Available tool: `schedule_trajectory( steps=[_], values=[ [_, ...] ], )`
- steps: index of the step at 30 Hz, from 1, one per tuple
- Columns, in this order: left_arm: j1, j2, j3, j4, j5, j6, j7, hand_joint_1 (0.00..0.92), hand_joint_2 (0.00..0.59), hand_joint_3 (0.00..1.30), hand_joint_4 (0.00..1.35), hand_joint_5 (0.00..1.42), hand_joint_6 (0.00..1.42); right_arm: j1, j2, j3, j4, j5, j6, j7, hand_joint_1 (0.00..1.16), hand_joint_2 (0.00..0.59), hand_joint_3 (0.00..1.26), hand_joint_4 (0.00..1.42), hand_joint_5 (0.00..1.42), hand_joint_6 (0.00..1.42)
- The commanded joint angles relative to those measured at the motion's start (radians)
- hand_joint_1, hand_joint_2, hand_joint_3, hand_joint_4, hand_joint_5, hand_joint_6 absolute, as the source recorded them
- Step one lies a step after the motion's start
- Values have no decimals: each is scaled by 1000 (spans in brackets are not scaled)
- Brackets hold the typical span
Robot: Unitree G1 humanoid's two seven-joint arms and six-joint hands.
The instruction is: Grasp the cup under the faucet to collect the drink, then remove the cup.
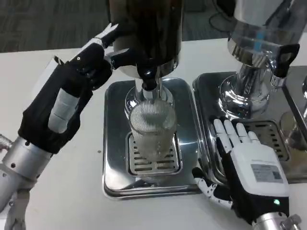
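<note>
A: What's the white table (62, 191) carrying?

B: Two shiny metal drip trays are sitting on it, side by side and nearly touching. The left tray (115, 143) is lying in the middle, and the right tray (206, 96) is running off the picture's edge.

A: Anything else resting on the tabletop itself?

B: The right hand (249, 163) is lying mostly over the right tray's front edge, and its thumb tip is hanging over the left tray's right edge. Can't tell if it's actually touching. Beyond the table's far edge, dark carpet (53, 24) is showing.
</note>
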Motion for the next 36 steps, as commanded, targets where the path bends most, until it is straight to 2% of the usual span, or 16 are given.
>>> schedule_trajectory(
  steps=[1, 7, 12, 14, 17, 19, 27, 29, 33, 35, 36],
  values=[
    [-75, -21, 0, 53, 40, 37, -19, 0, 81, 213, 28, 250, 209, -5, 4, 1, 3, 1, -1, 0, 543, 318, 0, 0, 0, 45],
    [-137, -56, -20, 109, 86, 52, -62, 0, 83, 231, 26, 267, 226, 13, 15, -6, -2, 11, 12, 0, 543, 321, 0, 0, 0, 47],
    [-133, -81, -33, 110, 104, 56, -86, 0, 86, 232, 26, 261, 229, 15, 22, -7, -3, 15, 17, 4, 544, 321, 0, 0, 0, 56],
    [-123, -79, -43, 92, 115, 56, -93, 0, 87, 233, 23, 258, 229, 14, 19, -7, -9, 14, 16, 11, 544, 321, 0, 0, 0, 58],
    [-90, -69, -52, 49, 171, 14, -73, 0, 88, 233, 22, 256, 230, 15, 11, 4, -24, -15, 17, 10, 544, 322, 0, 0, 0, 60],
    [-63, -54, -64, 2, 243, -17, -56, 0, 93, 241, 25, 254, 232, 9, 15, 5, -15, -7, 12, 12, 544, 322, 0, 0, 0, 61],
    [-25, -17, -88, -59, 402, -81, 11, 0, 103, 253, 37, 244, 231, 12, 22, -3, -4, 12, 12, 16, 544, 322, 0, 0, 0, 63],
    [-23, -2, -91, -68, 442, -100, 30, 0, 104, 257, 40, 243, 232, 14, 24, -19, -3, 51, -3, 17, 544, 322, 0, 0, 0, 63],
    [-19, 16, -104, -73, 480, -118, 53, 0, 106, 262, 44, 243, 233, 9, 30, -90, 16, 250, -101, 42, 518, 312, 0, 0, 0, 108],
    [-16, 20, -111, -67, 485, -124, 62, 0, 106, 264, 45, 243, 233, 5, 34, -116, 27, 320, -140, 45, 509, 310, 0, 0, 0, 139],
    [-16, 21, -114, -65, 488, -126, 66, 0, 106, 265, 45, 243, 231, 2, 29, -119, 30, 325, -160, 33, 505, 309, 0, 0, 0, 152]
  ],
)
